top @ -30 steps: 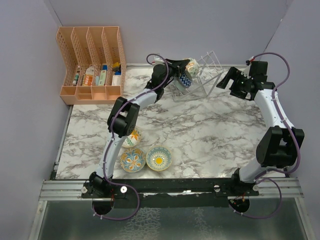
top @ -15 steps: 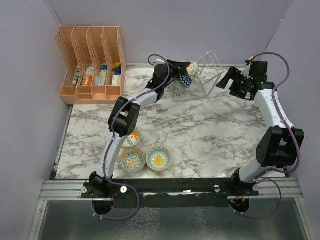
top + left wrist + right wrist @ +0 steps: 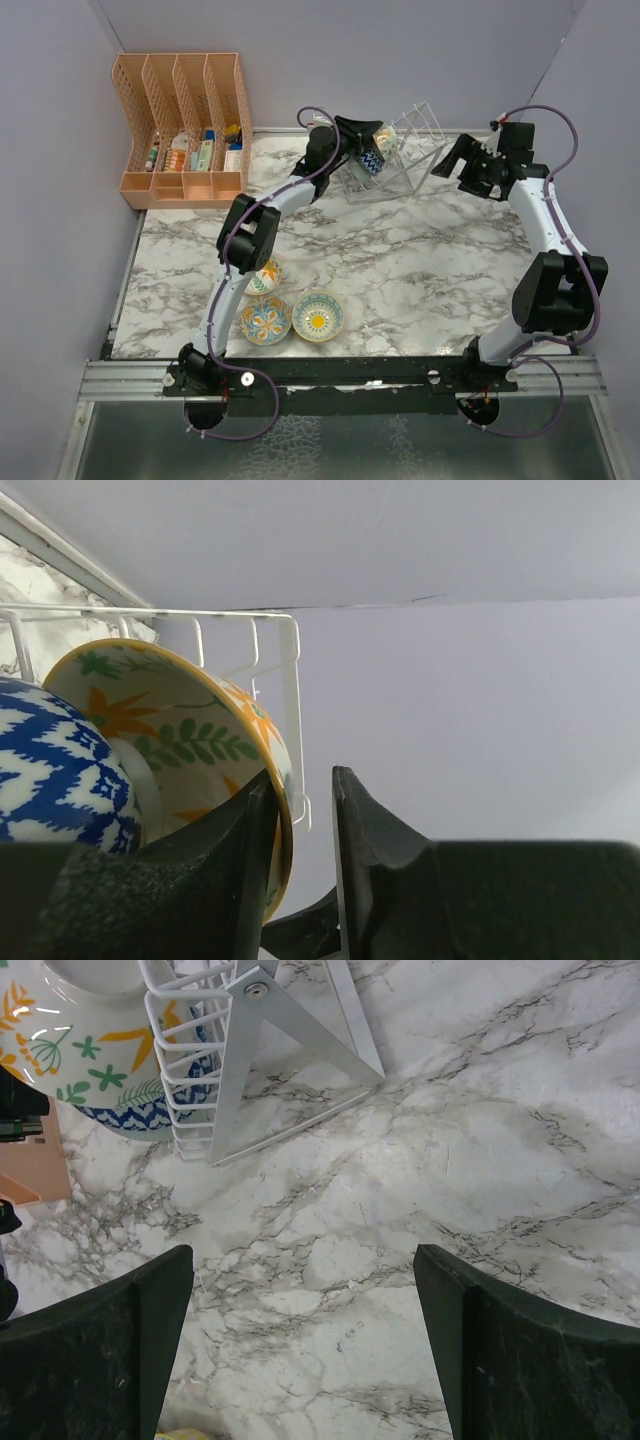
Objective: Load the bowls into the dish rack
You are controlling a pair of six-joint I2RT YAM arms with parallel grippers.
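Left wrist: left gripper (image 3: 302, 785) just eased slightly open, releasing the floral bowl (image 3: 190, 740) into the dish rack (image 3: 293, 705).

Left arm (image 3: 262, 212): stretched far forward, elbow bent partway along, wrist turned to the right.
Left gripper (image 3: 302, 778): fingers stand a narrow gap apart, tips pointing up in the wrist view.
Right arm (image 3: 548, 225): reared up, forearm leaning inward to the left.
Right gripper (image 3: 300, 1260): fingers spread wide, facing down.
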